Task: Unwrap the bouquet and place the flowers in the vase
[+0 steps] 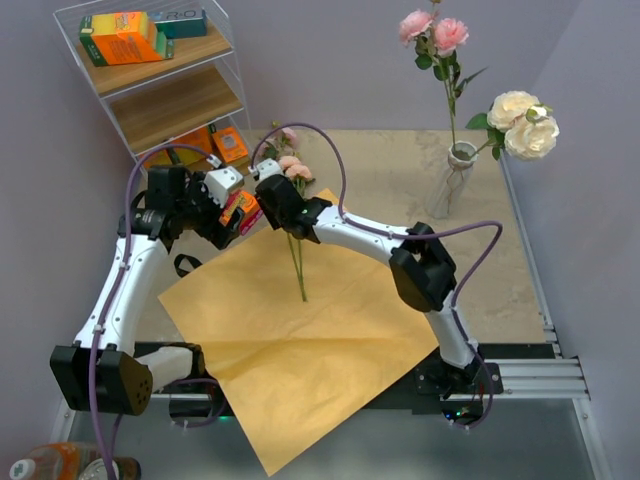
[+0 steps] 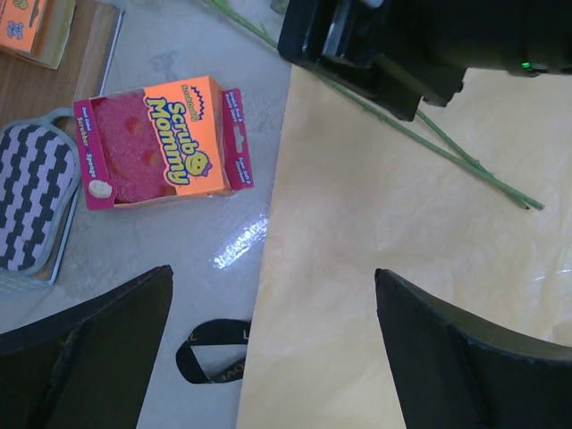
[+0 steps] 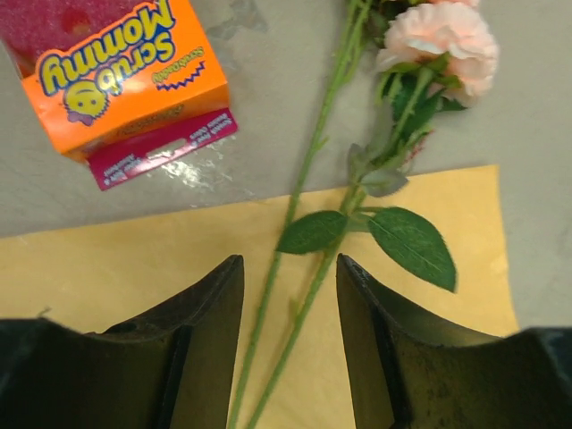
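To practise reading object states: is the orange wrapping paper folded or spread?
Spread: the orange paper lies flat on the table, stems loose on top.

You see the whole beige table [image 1: 400,170] from high up at its near edge. Both wrist cameras face down, close, sharing the orange-and-pink cardboard sponge box [image 3: 116,80].
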